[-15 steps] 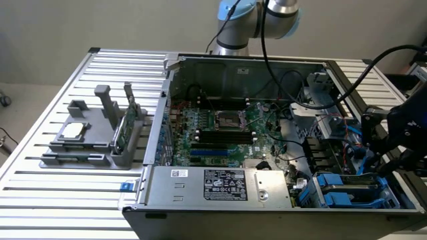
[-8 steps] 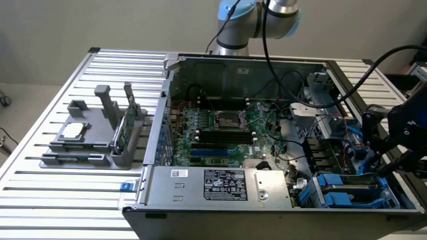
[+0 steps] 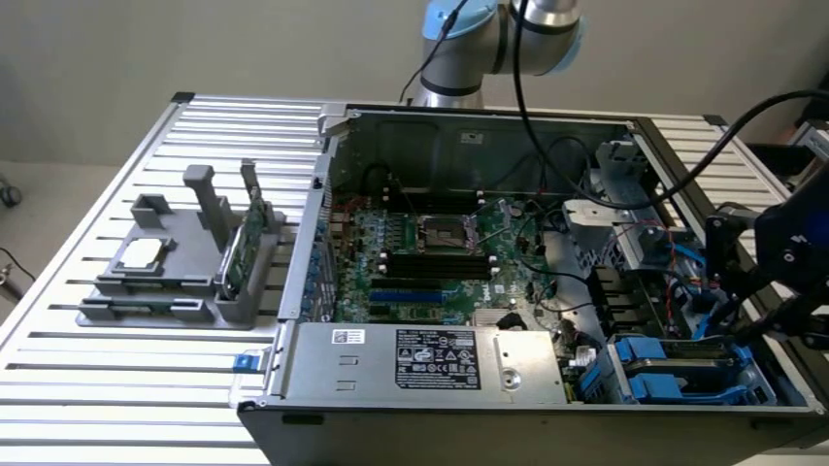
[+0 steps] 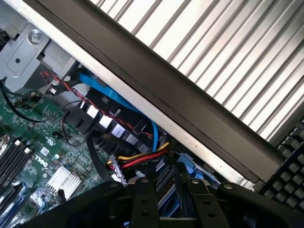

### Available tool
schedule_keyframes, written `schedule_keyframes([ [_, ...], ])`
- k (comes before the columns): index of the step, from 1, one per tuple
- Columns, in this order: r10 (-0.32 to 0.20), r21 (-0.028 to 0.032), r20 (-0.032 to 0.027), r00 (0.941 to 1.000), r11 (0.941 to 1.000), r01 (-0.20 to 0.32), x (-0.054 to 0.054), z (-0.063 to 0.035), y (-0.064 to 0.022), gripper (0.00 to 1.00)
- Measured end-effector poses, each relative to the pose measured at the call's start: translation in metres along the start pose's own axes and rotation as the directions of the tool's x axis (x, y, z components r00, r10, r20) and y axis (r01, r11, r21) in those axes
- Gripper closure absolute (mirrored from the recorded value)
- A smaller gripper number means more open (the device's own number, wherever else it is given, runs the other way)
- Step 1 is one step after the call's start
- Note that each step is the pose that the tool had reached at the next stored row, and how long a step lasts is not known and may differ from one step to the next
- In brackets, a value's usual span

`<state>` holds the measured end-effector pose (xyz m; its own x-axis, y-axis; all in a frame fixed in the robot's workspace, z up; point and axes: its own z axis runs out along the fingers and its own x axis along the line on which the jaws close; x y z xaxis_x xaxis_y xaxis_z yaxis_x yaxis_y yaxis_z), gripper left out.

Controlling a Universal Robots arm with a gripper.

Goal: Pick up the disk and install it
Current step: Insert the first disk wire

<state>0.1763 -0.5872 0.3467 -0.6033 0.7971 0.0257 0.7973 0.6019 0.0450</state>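
Note:
The disk [image 3: 680, 367], grey metal in a bright blue carrier, lies in the drive bay at the near corner of the open computer case [image 3: 340, 165], on the exterior view's right. My gripper [image 3: 741, 330] reaches down from the dark arm onto the disk's right-hand end. In the wrist view the two black fingers [image 4: 142, 197] stand a little apart over blue carrier plastic [image 4: 186, 170], so the gripper [image 4: 173, 192] is part open and not yet shut on the disk. Most of the disk is hidden there by the fingers.
Red, yellow and blue cables [image 4: 137, 159] run right beside the fingers. The case's dark side wall [image 4: 190, 104] is close by. A grey stand [image 3: 169, 282] holding a silver chip [image 3: 143, 254] and a green card [image 3: 240, 248] sits at the exterior view's left. A black keyboard [image 4: 290, 156] lies outside the case.

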Motion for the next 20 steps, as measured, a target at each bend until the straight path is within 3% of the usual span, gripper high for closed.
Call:
schedule_keyframes([
  [8,0.064,-0.0022,0.0022,0.9979,0.9979,-0.064,-0.0015,0.0045,0.0016,0.69],
  [15,0.075,-0.0103,-0.0094,0.9971,0.9971,-0.076,-0.002,0.0048,0.0023,0.69],
  [20,0.082,-0.0115,-0.0107,0.9966,0.9966,-0.082,-0.0028,0.0056,0.0018,0.69],
])
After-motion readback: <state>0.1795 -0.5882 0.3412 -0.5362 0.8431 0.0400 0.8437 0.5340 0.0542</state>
